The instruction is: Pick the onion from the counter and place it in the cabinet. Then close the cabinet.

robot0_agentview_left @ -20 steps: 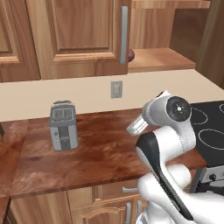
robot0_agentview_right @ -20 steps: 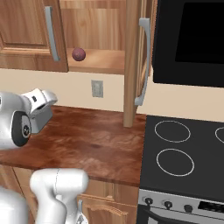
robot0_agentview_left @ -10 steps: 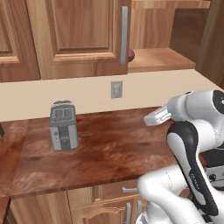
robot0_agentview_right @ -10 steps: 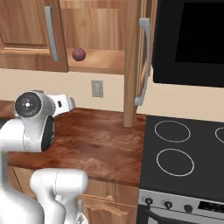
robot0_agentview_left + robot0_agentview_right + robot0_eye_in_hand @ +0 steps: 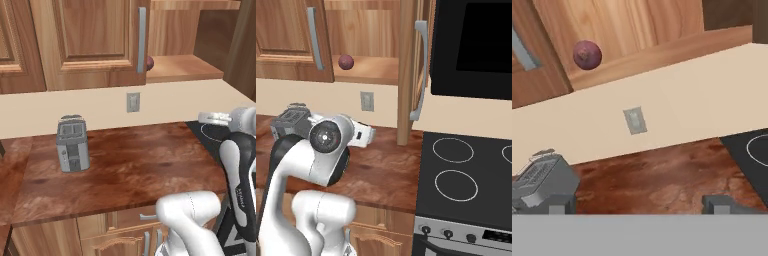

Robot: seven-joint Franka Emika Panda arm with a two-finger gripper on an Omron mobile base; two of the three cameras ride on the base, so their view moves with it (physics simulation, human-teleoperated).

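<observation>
One onion (image 5: 345, 61) on cabinet (image 5: 372, 68) shelf, one toaster (image 5: 72, 143), tool (image 5: 637, 205) wide, empty

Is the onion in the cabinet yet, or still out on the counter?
In. The onion rests on the cabinet's wooden shelf, beside the closed left door; the gripper holds nothing.
</observation>
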